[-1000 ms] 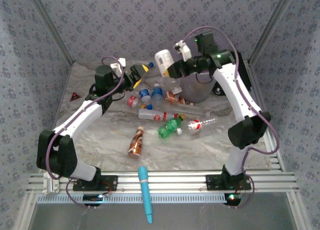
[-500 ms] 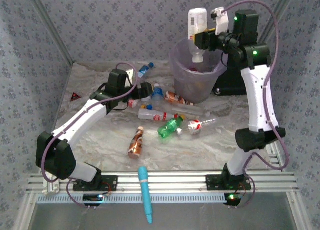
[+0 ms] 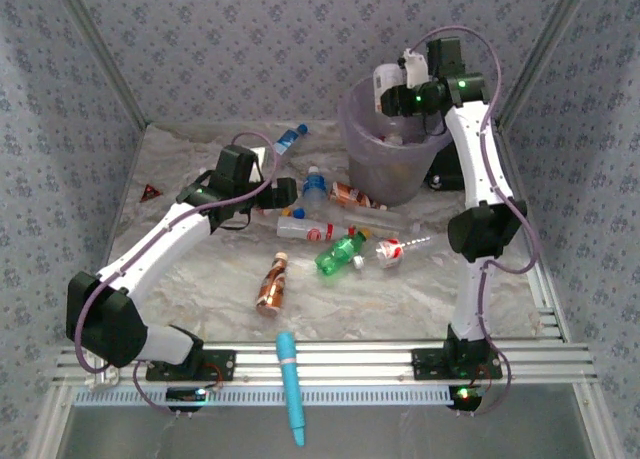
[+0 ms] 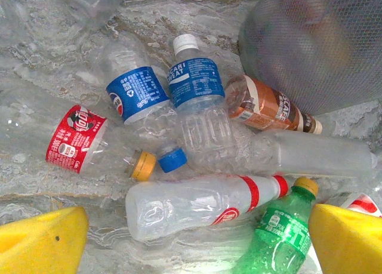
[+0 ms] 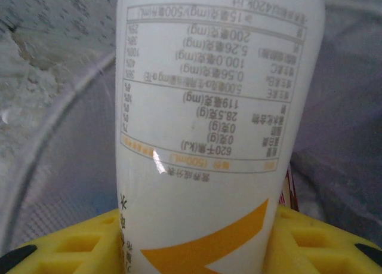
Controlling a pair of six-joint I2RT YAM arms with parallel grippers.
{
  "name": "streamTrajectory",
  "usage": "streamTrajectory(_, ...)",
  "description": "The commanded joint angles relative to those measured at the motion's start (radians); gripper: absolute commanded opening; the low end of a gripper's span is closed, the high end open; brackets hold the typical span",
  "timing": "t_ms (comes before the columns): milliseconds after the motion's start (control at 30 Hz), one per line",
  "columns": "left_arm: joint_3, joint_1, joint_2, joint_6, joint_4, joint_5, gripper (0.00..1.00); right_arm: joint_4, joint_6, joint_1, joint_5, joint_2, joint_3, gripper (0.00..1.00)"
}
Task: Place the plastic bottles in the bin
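My right gripper is shut on a white bottle with an orange mark, held over the rim of the pale-purple bin. Its yellow fingers press both sides of the bottle. My left gripper is open and high over a cluster of bottles left of the bin. Between its yellow fingers lie a clear bottle with red bands and a green bottle. Beyond them are two blue-labelled bottles, a red-labelled one and a brown one. Another brown bottle lies apart.
A light-blue pen-shaped tool lies across the near rails. A black box stands behind the bin at the right. A crushed red-and-white bottle lies mid-table and a blue-capped bottle at the back. Patterned walls close in three sides.
My right arm has brought the white bottle across to the rim of the bin. My left gripper has come down a little, toward the bottle cluster.
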Motion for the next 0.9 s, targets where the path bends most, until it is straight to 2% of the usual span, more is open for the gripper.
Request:
streamTrajectory(0, -0.012, -0.004, -0.023, 0.028, -0.010, -0.027, 0.94, -0.080, -0.064, -0.002, 0.019, 0.021, -0.028, 0.52)
streamTrajectory(233, 0.103, -0.001, 0.080, 0.145, -0.039, -0.062, 0.95, -0.189, -0.140, -0.001, 0.014, 0.114, -0.030, 0.54)
streamTrajectory(467, 0.272, 0.023, 0.241, 0.249, -0.080, -0.102, 0.95, -0.187, -0.146, -0.006, 0.011, 0.157, -0.068, 0.55)
streamTrajectory(700, 0.401, 0.111, 0.401, 0.279, -0.064, -0.055, 0.94, -0.169, -0.140, -0.004, 0.042, 0.147, -0.065, 0.81)
streamTrajectory(867, 0.508, 0.147, 0.510, 0.307, -0.059, -0.047, 0.96, -0.209, -0.142, -0.006, 0.051, 0.128, 0.016, 0.85)
